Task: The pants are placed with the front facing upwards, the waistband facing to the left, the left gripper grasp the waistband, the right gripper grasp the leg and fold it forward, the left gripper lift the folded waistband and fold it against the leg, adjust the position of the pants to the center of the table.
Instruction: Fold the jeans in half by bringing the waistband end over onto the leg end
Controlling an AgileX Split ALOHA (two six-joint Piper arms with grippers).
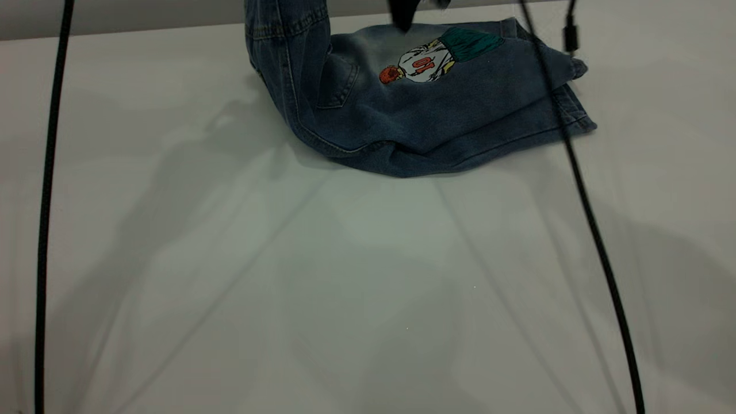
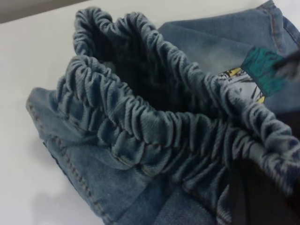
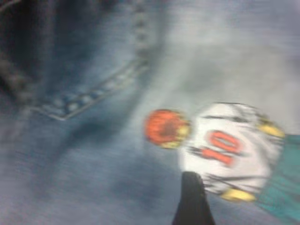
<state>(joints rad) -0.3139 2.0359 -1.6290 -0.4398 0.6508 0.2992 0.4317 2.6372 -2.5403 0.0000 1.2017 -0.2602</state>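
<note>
Two thin black cables (image 1: 46,201); black tapered claw tip (image 3: 193,199); no markings discernible.

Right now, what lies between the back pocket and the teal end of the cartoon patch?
In the exterior view, plain faded denim of the pants and the patch's orange head and white "10" body lie between the back pocket and the teal end.

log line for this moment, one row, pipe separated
pants folded, patch up | waistband end lifted off table | left pincer out of view | right pincer above patch, fingers unclear
</note>
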